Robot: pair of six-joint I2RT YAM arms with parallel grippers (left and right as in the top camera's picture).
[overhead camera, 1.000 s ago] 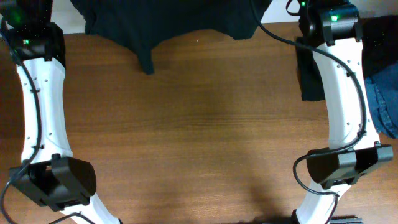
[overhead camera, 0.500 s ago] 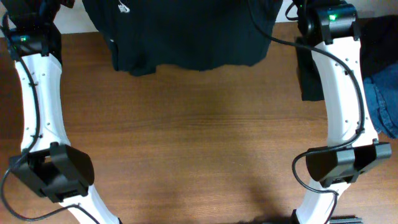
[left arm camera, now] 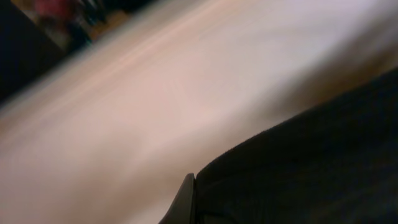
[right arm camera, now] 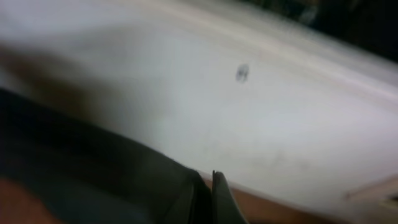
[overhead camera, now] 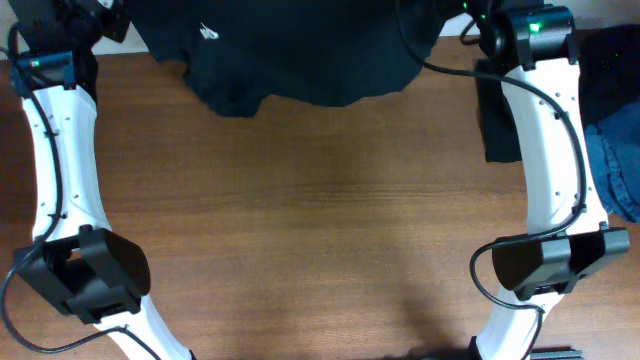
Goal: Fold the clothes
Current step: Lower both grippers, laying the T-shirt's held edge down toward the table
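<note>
The black T-shirt point(overhead camera: 300, 50) spreads over the far edge of the table point(overhead camera: 320, 230) at twelve o'clock, its white logo point(overhead camera: 208, 32) toward eleven. My left gripper point(left arm camera: 191, 202) is pinched tight on its fabric, and my right gripper point(right arm camera: 205, 190) likewise, jaws together. Around three o'clock I see a dark cloth point(overhead camera: 497, 120) and blue denim point(overhead camera: 620, 165).

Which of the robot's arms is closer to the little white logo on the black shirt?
Left. The left arm ends right beside the white logo on the black T-shirt. The right arm ends at the shirt's opposite side, well away from the logo.
</note>
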